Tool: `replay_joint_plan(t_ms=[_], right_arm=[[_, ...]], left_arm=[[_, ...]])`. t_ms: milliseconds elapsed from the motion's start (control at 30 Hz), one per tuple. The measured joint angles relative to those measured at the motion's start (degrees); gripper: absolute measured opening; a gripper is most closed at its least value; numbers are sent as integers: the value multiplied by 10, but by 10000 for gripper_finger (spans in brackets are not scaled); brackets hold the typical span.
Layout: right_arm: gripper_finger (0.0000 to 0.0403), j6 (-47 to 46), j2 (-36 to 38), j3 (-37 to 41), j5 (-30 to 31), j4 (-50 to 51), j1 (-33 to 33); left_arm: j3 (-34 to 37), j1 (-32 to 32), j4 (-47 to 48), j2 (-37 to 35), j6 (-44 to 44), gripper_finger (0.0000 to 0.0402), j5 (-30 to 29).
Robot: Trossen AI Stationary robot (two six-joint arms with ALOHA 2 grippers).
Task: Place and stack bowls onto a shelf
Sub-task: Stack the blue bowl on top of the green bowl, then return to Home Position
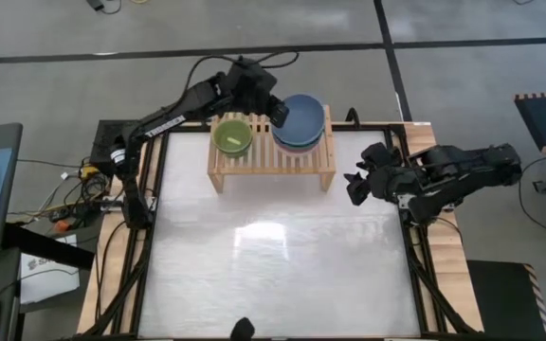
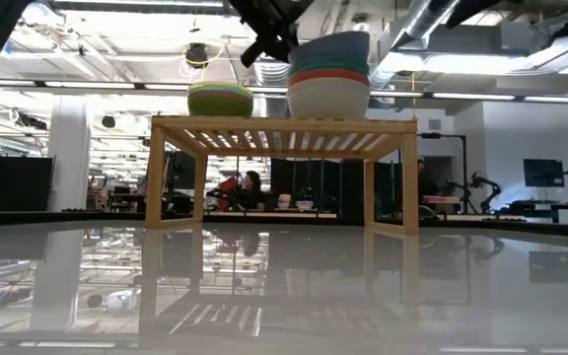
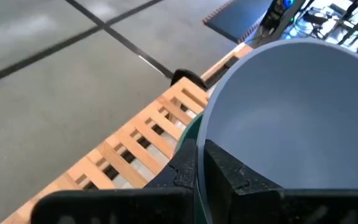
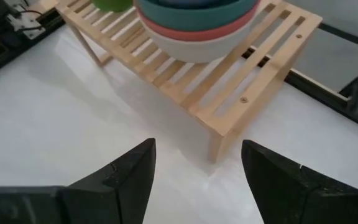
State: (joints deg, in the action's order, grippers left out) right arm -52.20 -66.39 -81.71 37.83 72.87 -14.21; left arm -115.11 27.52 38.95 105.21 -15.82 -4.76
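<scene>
— Counting the bowls: how many are on the shelf (image 1: 271, 159)?

— Two stacks. Right: slate blue bowl (image 1: 300, 118) on dark green, red and cream white (image 2: 327, 98). Left: lime green bowl (image 1: 232, 136) topping a smaller stack, its lower bowls hard to count.

— The grippers?

— The left gripper (image 1: 277, 116) is clamped on the slate blue bowl's left rim. The right gripper (image 1: 356, 181), fingers apart, hangs over the table (image 1: 273, 275) right of the shelf.

Grey floor (image 1: 64, 95) crossed by dark lines, open workshop hall beyond, bright ceiling strip lights (image 2: 116, 86).
</scene>
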Motion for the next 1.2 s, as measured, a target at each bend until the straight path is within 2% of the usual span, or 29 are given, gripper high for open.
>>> replay_joint_plan(t_ms=[167,400,533,667,767,867,900,1000,1067,1200], right_arm=[[265,1,10,0,-3,22,6],[264,69,42,0,-10,-20,32],[244,177,64,6,-46,-134,29],[181,277,114,54,-51,-289,7],[108,315,168,117,-68,-392,3],[33,331,229,204,-111,-492,-3],[20,333,249,232,-126,-536,-7],[26,334,306,304,-173,-619,-16],[40,328,335,332,-180,-640,-21],[51,331,360,359,-175,-551,-22]], left_arm=[[0,6,13,8,-5,24,33],[-28,17,86,9,8,114,36],[-65,6,93,-10,51,157,25],[-50,-26,41,-60,90,172,-33],[18,-55,11,-102,107,171,-47],[144,-93,-70,-163,109,159,-53],[194,-108,-109,-192,106,153,-53],[342,-144,-240,-294,92,133,-57],[431,-171,-309,-361,94,118,-63],[551,-219,-324,-479,108,80,-44]])
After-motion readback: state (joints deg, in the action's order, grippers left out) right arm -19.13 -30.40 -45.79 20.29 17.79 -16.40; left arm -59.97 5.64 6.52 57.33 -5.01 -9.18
